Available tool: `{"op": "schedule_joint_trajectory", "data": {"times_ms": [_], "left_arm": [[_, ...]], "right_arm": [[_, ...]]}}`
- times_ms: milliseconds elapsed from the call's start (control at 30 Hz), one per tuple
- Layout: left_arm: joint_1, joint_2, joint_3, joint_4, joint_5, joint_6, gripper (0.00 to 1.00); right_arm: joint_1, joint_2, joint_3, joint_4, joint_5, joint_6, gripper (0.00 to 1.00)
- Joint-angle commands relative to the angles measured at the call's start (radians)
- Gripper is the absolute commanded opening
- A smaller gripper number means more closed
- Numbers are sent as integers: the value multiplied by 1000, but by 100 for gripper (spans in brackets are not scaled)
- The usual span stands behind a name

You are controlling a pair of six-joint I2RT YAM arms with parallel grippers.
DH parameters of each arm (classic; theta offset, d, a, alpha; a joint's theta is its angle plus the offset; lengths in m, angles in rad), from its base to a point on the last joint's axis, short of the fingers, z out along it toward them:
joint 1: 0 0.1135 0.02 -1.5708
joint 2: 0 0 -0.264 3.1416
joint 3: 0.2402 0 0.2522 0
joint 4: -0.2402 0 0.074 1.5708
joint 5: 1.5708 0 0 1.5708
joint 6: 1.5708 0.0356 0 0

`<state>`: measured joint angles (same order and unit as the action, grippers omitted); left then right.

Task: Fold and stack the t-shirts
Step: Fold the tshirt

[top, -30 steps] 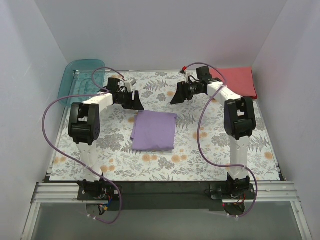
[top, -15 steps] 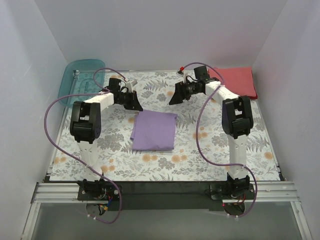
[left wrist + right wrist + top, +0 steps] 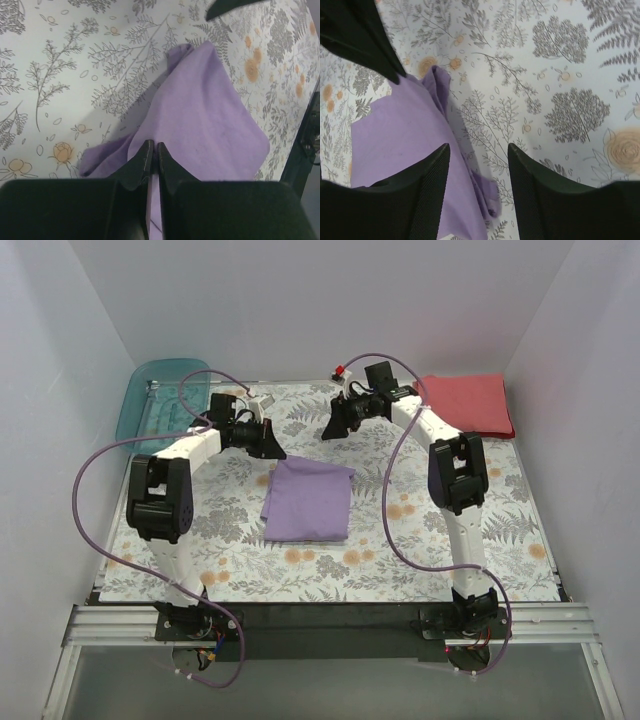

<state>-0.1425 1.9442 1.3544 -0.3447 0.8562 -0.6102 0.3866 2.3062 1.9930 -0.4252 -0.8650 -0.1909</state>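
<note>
The lavender-purple t-shirt [image 3: 307,502] lies folded into a rectangle in the middle of the floral table. It fills much of the left wrist view [image 3: 200,110] and the left part of the right wrist view [image 3: 395,130]. The coral-red t-shirt [image 3: 468,405] lies folded at the back right corner. My left gripper [image 3: 276,450] holds the purple shirt's far left corner pinched between its closed jaws [image 3: 152,147], a little above the table. My right gripper [image 3: 328,430] hangs further back near the far right corner, open [image 3: 478,150] with nothing between its fingers.
A teal translucent bin [image 3: 160,400] stands at the back left corner. White walls close in the table [image 3: 420,540] on three sides. Purple cables loop from both arms. The other arm's black fingers show at the edge of each wrist view.
My left gripper has shut. The right gripper's jaws have narrowed and it has shifted left along the back. The purple shirt's far left corner has been lifted a little; the rest has not moved.
</note>
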Motion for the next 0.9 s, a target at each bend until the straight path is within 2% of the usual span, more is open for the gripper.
{"op": "schedule_joint_trajectory", "data": {"times_ms": [0, 167, 433, 633, 867], "left_arm": [[0, -120, -52, -31, 66, 160, 0], [0, -224, -152, -48, 153, 378, 0], [-2, -306, -265, -91, 184, 737, 0], [-12, -346, -302, -125, 198, 898, 0], [-35, -422, -376, -135, 190, 1061, 0]], "right_arm": [[-28, 15, -10, -7, 40, -5, 55], [-35, 50, -2, -9, 32, -15, 45], [-32, 68, -59, -12, -67, -30, 41], [-3, 58, -86, -17, -126, -45, 36], [31, 75, -76, -108, -103, -105, 23]]}}
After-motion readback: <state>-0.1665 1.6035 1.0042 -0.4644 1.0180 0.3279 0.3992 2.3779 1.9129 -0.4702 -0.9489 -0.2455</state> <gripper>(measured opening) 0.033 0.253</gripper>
